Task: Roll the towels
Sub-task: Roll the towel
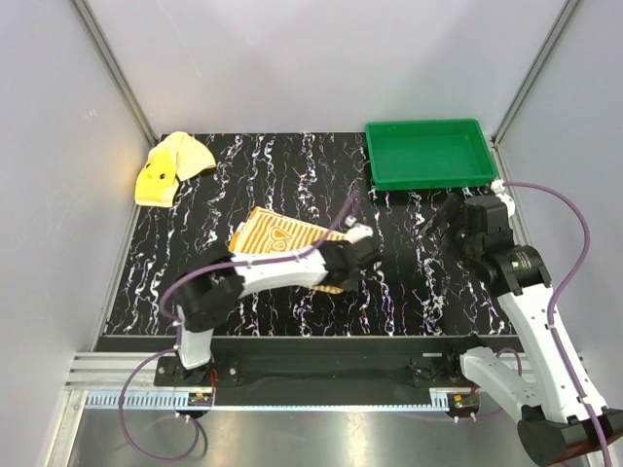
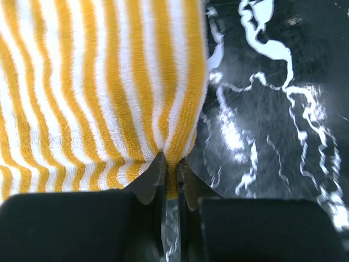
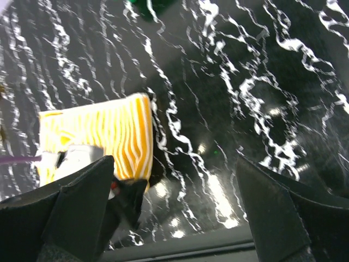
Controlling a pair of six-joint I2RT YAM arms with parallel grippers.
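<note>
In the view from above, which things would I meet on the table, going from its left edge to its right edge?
yellow towel → striped towel → green tray

The striped towel (image 2: 98,82) is rough, looped terry cloth, while the marbled table (image 2: 272,109) looks glossy, perhaps laminate.

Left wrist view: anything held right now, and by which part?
Yes: the left gripper has its fingers pinched on the striped towel, at its edge close to a corner. The right gripper is open and holds nothing.
</note>
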